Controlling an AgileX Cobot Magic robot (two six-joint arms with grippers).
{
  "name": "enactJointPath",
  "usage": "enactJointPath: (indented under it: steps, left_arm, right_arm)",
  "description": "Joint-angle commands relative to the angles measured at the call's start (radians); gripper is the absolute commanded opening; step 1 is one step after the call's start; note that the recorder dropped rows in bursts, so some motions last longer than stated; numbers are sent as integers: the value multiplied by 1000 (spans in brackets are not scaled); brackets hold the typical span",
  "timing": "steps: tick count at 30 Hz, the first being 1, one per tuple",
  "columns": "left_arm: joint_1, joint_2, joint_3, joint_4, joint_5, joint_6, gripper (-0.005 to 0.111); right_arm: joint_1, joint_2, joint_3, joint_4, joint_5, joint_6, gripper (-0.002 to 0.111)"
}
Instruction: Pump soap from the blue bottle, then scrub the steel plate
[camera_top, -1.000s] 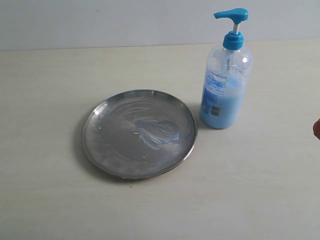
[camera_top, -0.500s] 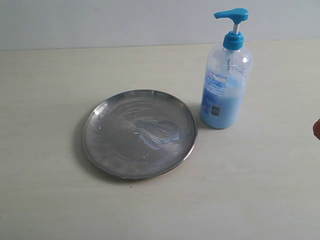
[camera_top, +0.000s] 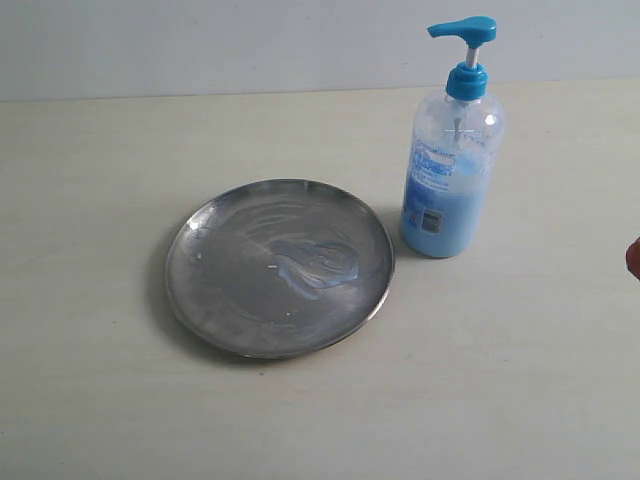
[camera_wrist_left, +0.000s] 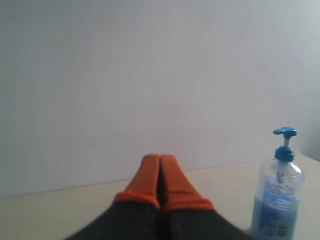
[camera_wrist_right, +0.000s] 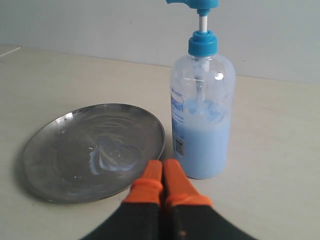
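The steel plate (camera_top: 279, 266) lies flat on the table, with a smear of pale blue soap (camera_top: 312, 262) near its middle. The blue bottle (camera_top: 450, 170) stands upright just right of the plate, its pump head up. In the right wrist view the plate (camera_wrist_right: 90, 150), the soap (camera_wrist_right: 112, 156) and the bottle (camera_wrist_right: 202, 105) show beyond my right gripper (camera_wrist_right: 162, 163), which is shut on nothing and held back from them. My left gripper (camera_wrist_left: 159, 159) is shut and empty, raised, facing the wall, with the bottle (camera_wrist_left: 279, 192) off to one side. Only a red sliver of the right gripper (camera_top: 634, 258) shows at the exterior view's right edge.
The pale wooden table (camera_top: 90, 190) runs back to a plain light wall (camera_top: 220, 45). Nothing else stands on it in view.
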Motion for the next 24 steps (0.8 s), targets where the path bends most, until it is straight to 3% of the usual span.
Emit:
enactJointPath:
  steps: [1, 13, 24]
  left_arm:
    - [71, -44, 42, -2, -2, -3, 1]
    - [243, -101, 153, -71, -2, 107, 1]
    - [264, -101, 242, -61, 1, 109, 1]
  right_arm:
    - [0, 2, 5, 5, -10, 1, 0]
    - [0, 2, 5, 5, -10, 1, 0]
    - [0, 2, 5, 5, -10, 1, 0]
